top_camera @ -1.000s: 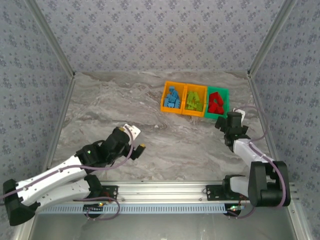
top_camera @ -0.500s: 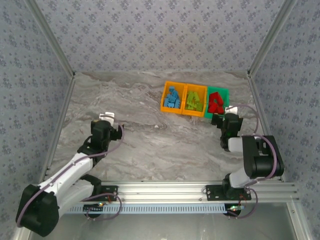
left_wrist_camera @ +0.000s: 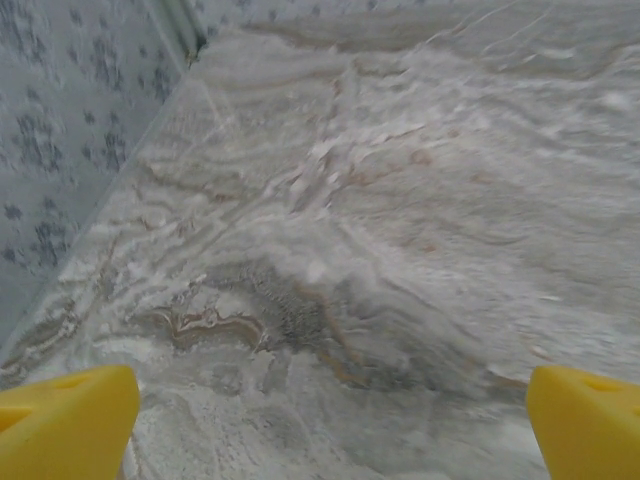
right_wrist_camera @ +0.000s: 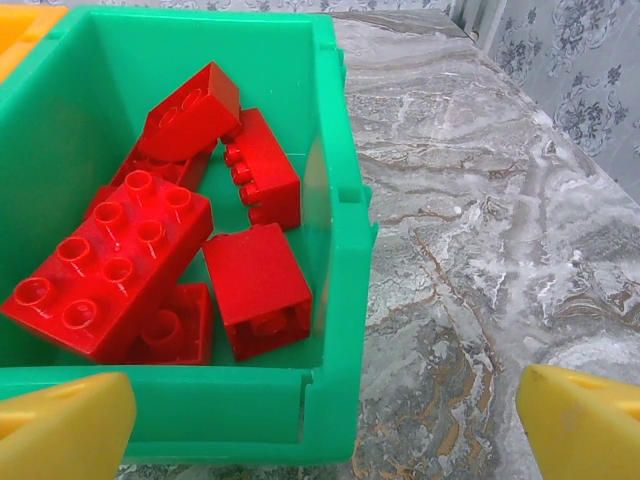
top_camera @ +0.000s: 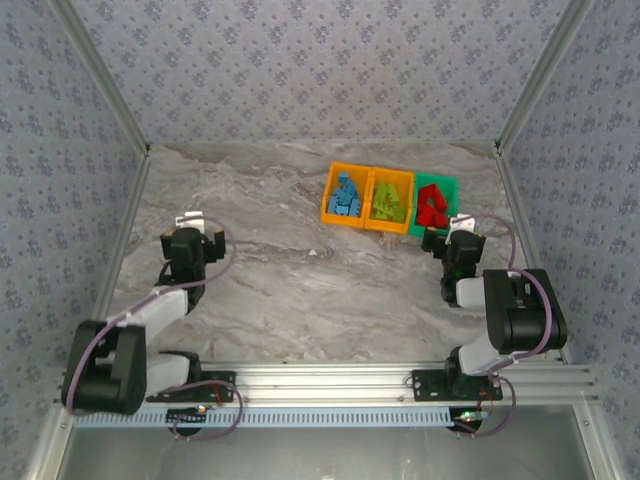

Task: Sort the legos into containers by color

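Three containers stand side by side at the back right of the table. An orange bin point(top_camera: 347, 167) holds blue legos point(top_camera: 346, 195), a second orange bin point(top_camera: 392, 171) holds lime green legos point(top_camera: 390, 202), and a green bin point(top_camera: 437, 179) holds red legos point(top_camera: 433, 205). My right gripper point(top_camera: 457, 232) sits just in front of the green bin, open and empty. In the right wrist view the open gripper point(right_wrist_camera: 325, 430) faces the near right corner of the green bin point(right_wrist_camera: 340, 200), with several red legos point(right_wrist_camera: 150, 240) inside. My left gripper point(top_camera: 189, 232) is at the far left, open point(left_wrist_camera: 330, 440) over bare marble.
The marble table point(top_camera: 300, 270) is walled by patterned panels; the left wall point(left_wrist_camera: 70, 120) is close to my left gripper. An aluminium rail point(top_camera: 320, 380) carrying both arm bases runs along the near edge. The corner of an orange bin point(right_wrist_camera: 25, 30) adjoins the green one.
My left arm has swung from the table's middle back to the far left and folded up. My right arm has folded up, its gripper staying in front of the green bin.
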